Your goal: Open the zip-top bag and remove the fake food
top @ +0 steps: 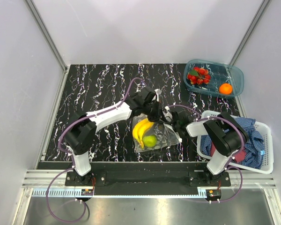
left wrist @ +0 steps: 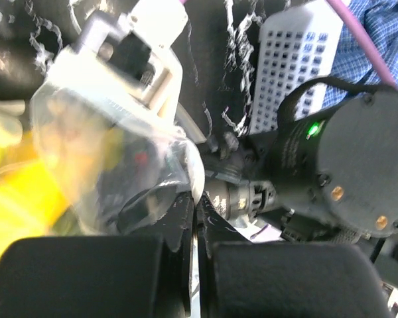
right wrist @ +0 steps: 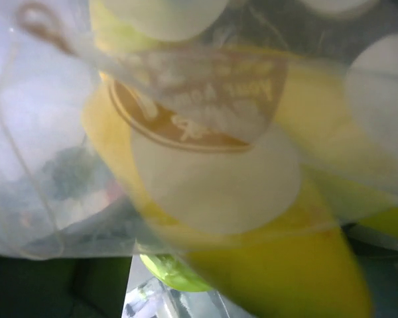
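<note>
The zip-top bag, clear with pale dots, lies in front of the arms, holding the yellow banana and the green round fruit. My left gripper is at the bag's far edge, its jaws shut on a fold of the bag's film. My right gripper is pushed against the bag's right side. In the right wrist view the banana and green fruit fill the frame behind dotted film, and the fingers are hidden. The red berry cluster and orange lie in the teal tray.
The teal tray stands at the back right. A white slatted basket at the right holds a blue cloth and a red cloth. The right arm's black wrist is close to my left gripper. White walls enclose the table.
</note>
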You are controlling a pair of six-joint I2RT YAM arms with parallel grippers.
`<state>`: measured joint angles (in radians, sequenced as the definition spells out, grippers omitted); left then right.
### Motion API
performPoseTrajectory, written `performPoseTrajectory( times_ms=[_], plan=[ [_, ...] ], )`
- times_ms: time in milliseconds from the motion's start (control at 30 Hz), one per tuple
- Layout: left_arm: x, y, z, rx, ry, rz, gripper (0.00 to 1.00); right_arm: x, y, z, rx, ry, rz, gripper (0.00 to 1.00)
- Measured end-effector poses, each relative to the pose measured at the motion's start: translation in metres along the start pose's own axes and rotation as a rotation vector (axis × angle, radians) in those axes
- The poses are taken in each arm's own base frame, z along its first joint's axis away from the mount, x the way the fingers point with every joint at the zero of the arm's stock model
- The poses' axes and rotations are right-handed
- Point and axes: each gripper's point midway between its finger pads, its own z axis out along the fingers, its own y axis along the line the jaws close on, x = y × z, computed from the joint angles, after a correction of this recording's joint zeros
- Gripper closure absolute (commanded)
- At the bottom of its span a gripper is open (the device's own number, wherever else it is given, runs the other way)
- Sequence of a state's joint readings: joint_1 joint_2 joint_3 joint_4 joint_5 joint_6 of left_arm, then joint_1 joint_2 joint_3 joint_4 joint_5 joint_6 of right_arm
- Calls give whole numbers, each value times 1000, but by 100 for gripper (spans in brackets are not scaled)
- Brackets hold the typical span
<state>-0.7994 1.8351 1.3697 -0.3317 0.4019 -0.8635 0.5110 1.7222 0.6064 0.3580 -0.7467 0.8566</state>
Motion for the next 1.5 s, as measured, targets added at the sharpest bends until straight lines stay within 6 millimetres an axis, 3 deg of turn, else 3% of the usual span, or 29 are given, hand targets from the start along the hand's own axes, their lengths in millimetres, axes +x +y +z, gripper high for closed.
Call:
performPoseTrajectory(
  times_ms=[133, 233, 267, 467, 600, 833, 1067, 1133, 1267, 1333, 1500],
  plan=[
    [11, 2, -6, 0, 2, 31, 100, 6, 0, 1, -7, 4, 14, 37],
    [17, 2, -15, -3, 0, 67, 100, 6, 0, -1, -1, -8, 8, 50],
    [19, 2, -18, -6, -1, 80, 100, 6, 0, -1, 2, -12, 6, 59],
    [26, 12, -30, -42, -3, 132, 100, 4, -1, -5, 37, -24, 8, 80],
    [24, 14, -38, -55, -20, 170, 100, -5, 0, -9, 99, -52, 2, 89],
    [17, -1, -62, -18, -88, 231, 100, -24, 20, -27, 196, -105, -45, 94],
    [2, -25, -90, 86, -163, 263, 100, -47, 45, -59, 335, -166, -138, 97],
    [-2, -17, -96, 69, -172, 261, 100, -47, 47, -66, 349, -160, -145, 96],
    [-10, 29, -101, -34, -152, 192, 100, -47, 62, -74, 324, -140, -166, 94],
    [-14, 35, -104, -38, -154, 179, 100, -42, 64, -72, 313, -114, -169, 94],
    [-4, 37, -105, -35, -108, 179, 100, -40, 58, -68, 330, -67, -147, 96]
  ],
)
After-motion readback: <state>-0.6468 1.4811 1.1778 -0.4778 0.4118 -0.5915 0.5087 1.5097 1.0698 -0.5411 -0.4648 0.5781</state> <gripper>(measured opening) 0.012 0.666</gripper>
